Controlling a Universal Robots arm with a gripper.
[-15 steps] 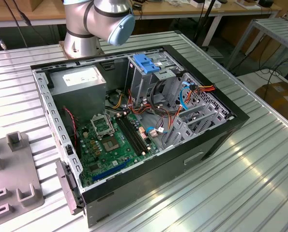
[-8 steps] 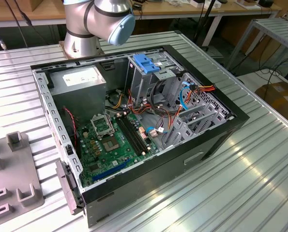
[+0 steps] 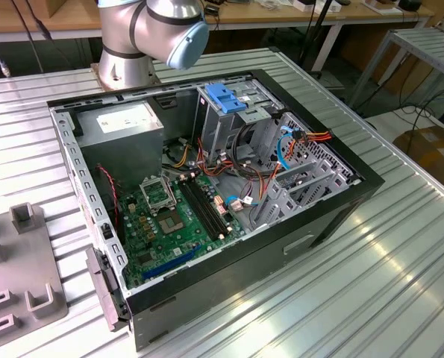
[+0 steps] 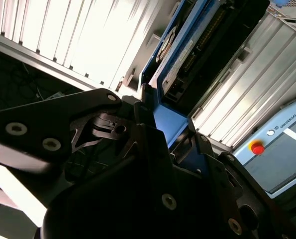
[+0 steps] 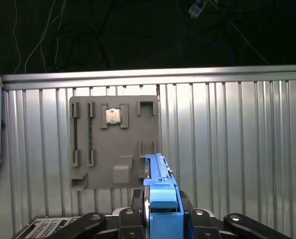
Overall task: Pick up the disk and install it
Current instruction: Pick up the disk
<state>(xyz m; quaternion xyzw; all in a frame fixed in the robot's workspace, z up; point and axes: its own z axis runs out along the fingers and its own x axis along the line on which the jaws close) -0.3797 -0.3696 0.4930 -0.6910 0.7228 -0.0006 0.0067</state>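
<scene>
In both wrist views the disk [image 4: 202, 47] is between the black fingers [image 4: 138, 124] of my gripper [image 4: 160, 127], which is opening around its blue plastic bracket [image 4: 165, 119]. The second wrist view shows the disk's dark underside with a connector row, clear above the ribbed metal table. Seen edge-on in the first wrist view, the disk [image 5: 160, 191] sticks out of the gripper [image 5: 160, 214] as a narrow blue strip. In the exterior view the open computer case [image 3: 341, 216] lies on the table, with a metal drive cage [image 3: 214, 123] topped by a blue handle [image 3: 225, 97].
A grey fixture plate [image 5: 113, 164] carrying a small square chip [image 5: 113, 116] lies on the ribbed table below the gripper. The plate [image 3: 20, 261] sits at the exterior view's left. The arm's base [image 3: 124, 45] stands behind the case. A control box with a red button [image 4: 257, 148] is nearby.
</scene>
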